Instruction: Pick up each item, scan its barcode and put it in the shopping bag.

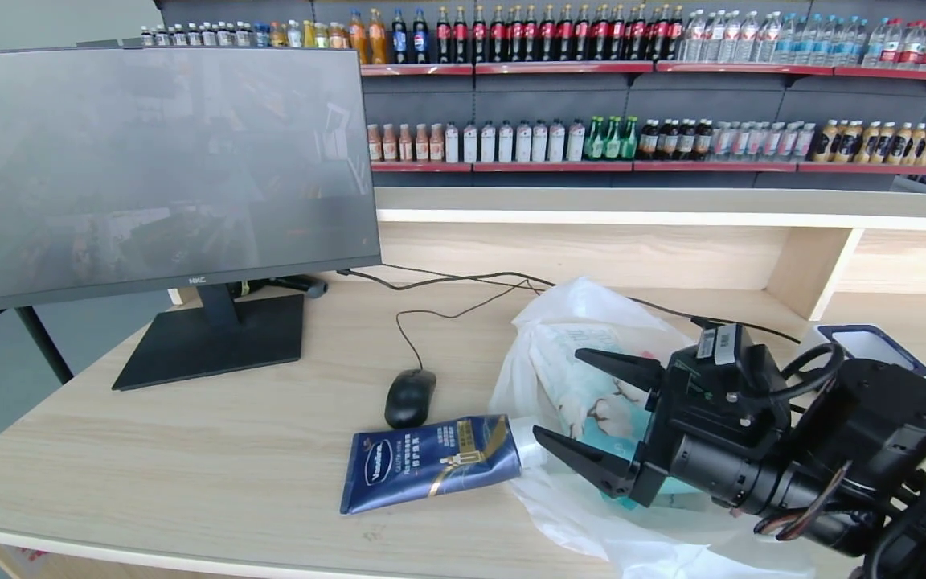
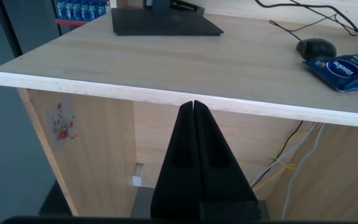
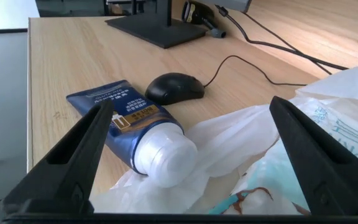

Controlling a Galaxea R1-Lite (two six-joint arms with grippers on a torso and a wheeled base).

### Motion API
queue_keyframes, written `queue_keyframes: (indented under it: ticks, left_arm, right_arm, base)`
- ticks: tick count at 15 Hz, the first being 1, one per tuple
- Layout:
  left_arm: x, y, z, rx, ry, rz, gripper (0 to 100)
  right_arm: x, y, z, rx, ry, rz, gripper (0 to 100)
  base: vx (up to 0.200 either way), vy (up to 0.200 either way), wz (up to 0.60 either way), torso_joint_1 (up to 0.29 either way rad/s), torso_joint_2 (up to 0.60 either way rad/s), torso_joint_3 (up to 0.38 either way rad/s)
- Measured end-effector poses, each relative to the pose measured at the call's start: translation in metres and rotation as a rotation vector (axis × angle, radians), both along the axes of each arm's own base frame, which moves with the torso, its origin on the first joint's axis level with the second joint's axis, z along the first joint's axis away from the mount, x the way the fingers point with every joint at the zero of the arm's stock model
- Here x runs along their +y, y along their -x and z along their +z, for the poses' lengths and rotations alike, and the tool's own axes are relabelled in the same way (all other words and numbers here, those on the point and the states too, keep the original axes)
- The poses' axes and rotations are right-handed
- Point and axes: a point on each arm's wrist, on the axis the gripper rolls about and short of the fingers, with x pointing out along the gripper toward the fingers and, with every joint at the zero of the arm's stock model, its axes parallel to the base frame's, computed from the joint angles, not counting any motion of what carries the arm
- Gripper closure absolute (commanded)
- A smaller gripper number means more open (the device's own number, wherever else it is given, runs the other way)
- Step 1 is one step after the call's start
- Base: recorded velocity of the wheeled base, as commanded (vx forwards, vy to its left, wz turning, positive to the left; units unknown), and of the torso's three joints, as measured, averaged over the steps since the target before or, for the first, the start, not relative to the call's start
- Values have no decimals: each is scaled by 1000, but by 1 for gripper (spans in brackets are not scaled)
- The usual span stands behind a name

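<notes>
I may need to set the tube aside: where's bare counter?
Free: the counter between the monitor stand, the mouse, the blue tube and its front edge. Crowded: the right side, where the shopping bag lies below the right gripper.

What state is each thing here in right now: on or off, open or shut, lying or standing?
monitor: screen dark.
blue tube: lying flat on the counter, cap on.
shopping bag: open, with a pack inside.
right gripper: open, over the bag.
left gripper: shut, empty, just beyond the counter's front edge.
</notes>
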Motion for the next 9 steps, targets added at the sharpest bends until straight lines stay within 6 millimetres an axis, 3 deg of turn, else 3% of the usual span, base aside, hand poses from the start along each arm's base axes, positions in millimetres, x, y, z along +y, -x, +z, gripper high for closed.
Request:
queue_keyframes:
  ticks: [5, 9]
  left_arm:
    - [0, 0, 0, -1, 0, -1, 100]
    - [0, 0, 0, 0, 0, -1, 100]
  right_arm:
    - [1, 20, 14, -42, -25, 44, 0]
    - [-16, 44, 24, -67, -41, 42, 0]
  base:
    - [0, 0, 0, 0, 0, 0]
    - [0, 0, 0, 0, 0, 0]
